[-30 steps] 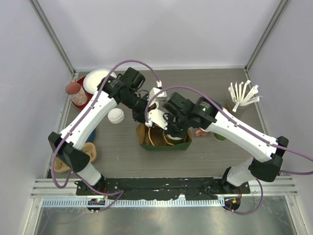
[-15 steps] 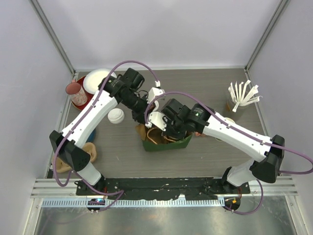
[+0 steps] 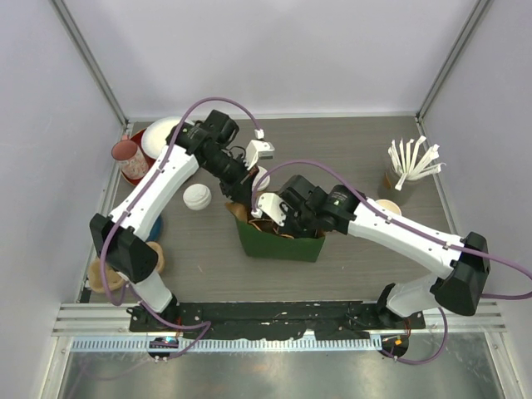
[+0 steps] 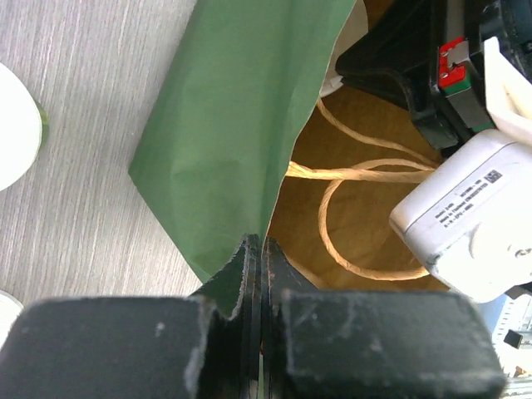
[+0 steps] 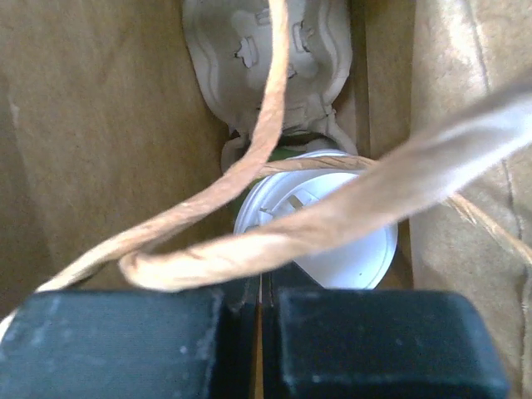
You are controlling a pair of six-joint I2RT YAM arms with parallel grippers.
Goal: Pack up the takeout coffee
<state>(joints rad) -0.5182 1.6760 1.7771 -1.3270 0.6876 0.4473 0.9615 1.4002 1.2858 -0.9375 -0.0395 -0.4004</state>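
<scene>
left hand pinches green bag, lidded cup inside

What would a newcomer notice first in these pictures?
First comes the green paper bag with a brown inside at the centre of the table. The left gripper pinches its rim; the right gripper reaches inside. There, a round white plastic lid shows beside a pale moulded pulp tray.

Matt paper bag (smooth plastic lid)
</scene>
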